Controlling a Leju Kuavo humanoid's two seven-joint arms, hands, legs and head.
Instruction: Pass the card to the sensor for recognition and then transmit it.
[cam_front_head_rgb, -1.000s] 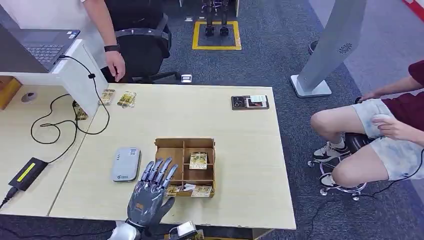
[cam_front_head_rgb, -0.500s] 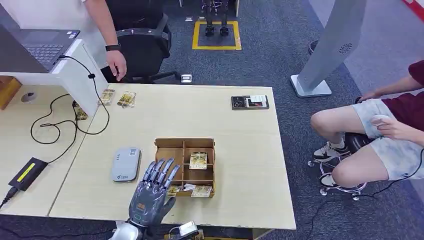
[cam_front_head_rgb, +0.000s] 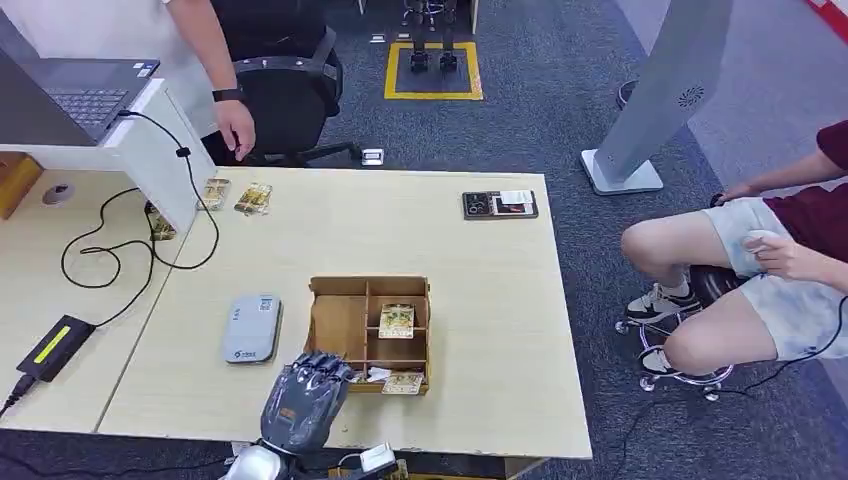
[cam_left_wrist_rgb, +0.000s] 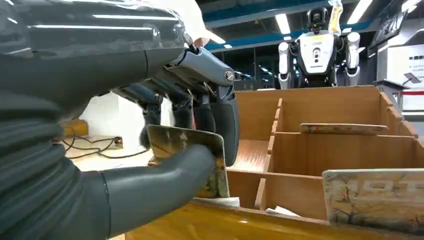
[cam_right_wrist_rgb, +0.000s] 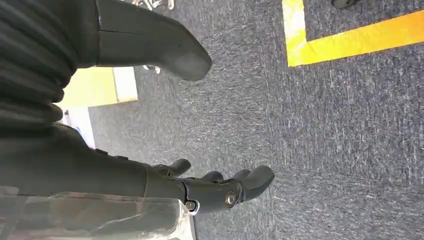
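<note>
A compartmented wooden box (cam_front_head_rgb: 340, 320) stands near the table's front edge with gold-patterned cards in it, one in the middle (cam_front_head_rgb: 396, 320) and one at the front (cam_front_head_rgb: 403, 382). My left hand (cam_front_head_rgb: 302, 398) is at the box's front left corner, fingers curled down. In the left wrist view the left hand (cam_left_wrist_rgb: 150, 150) pinches a gold card (cam_left_wrist_rgb: 185, 139) between thumb and fingers, at the box's (cam_left_wrist_rgb: 325, 107) front compartment. The grey sensor pad (cam_front_head_rgb: 251, 328) lies just left of the box. My right hand (cam_right_wrist_rgb: 115, 180) hangs over the carpet, fingers apart, holding nothing.
A black card reader (cam_front_head_rgb: 500, 204) lies at the table's back right, loose cards (cam_front_head_rgb: 253, 198) at the back left. A laptop (cam_front_head_rgb: 90, 90), cable and black adapter (cam_front_head_rgb: 55, 345) occupy the left. One person stands behind the table (cam_front_head_rgb: 230, 125); another sits at right (cam_front_head_rgb: 760, 270).
My left hand's fingers were stretched out over the box's front left; now they have curled down and closed on a card.
</note>
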